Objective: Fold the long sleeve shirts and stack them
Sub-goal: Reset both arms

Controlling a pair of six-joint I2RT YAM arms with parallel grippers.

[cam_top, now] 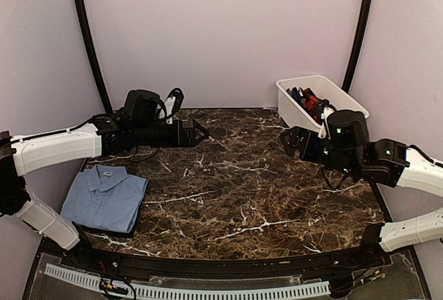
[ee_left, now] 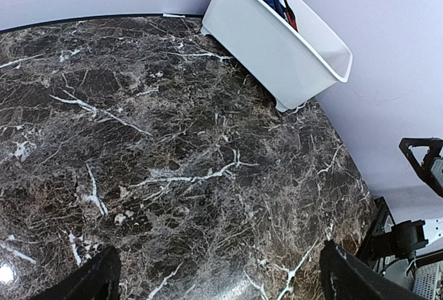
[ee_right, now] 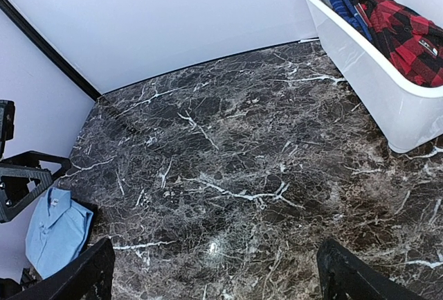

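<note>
We find the plain light-blue collared shirt (cam_top: 104,198) folded into a flat rectangle on the dark brown marble tabletop (cam_top: 242,189). It lies at the corner diagonally opposite the white plastic bin (cam_top: 296,111), well apart from it. Its long axis runs from the near edge toward the back wall, slanting slightly toward the bin's side. The collar is at the far end, with the buttoned front facing up.

Inside the bin lie a red-black checked shirt (ee_right: 405,33) and a dark blue shirt (ee_right: 344,1), both bunched; we cannot tell which way they point.

The left gripper (cam_top: 203,134) hovers above the table across from the bin, tips pointing toward it, jaws spread wide and holding nothing. The right gripper (cam_top: 286,142) hangs just in front of the bin, jaws likewise spread and empty.
</note>
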